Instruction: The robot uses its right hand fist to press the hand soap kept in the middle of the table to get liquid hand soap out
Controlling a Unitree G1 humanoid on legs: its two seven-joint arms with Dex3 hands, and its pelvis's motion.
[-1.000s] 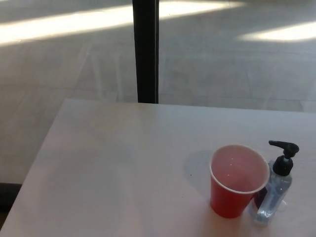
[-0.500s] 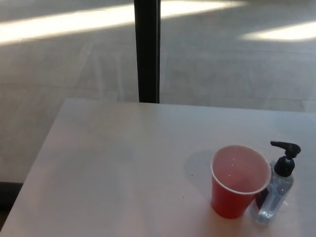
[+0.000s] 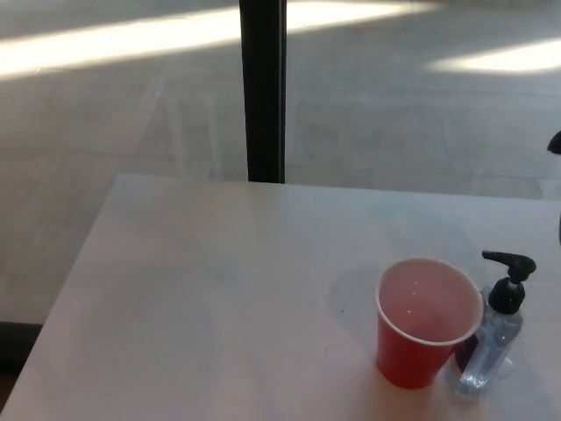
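The hand soap bottle (image 3: 491, 346) is clear with a black pump head (image 3: 510, 274) whose spout points left. It stands upright at the right side of the white table (image 3: 202, 289), touching the right side of a red paper cup (image 3: 422, 323). The spout ends up and to the right of the cup's rim. A small dark sliver of my right hand (image 3: 555, 142) shows at the picture's right edge, well above the pump and apart from it. My left hand is out of the picture.
The red cup stands open and looks empty. A black post (image 3: 263, 88) rises behind the table's far edge. Grey floor with sunlit strips (image 3: 131, 39) lies beyond the table.
A dark sliver of my right hand has come into the picture at the right edge. The whole picture has shifted slightly, so the camera moved; cup and bottle stand as before.
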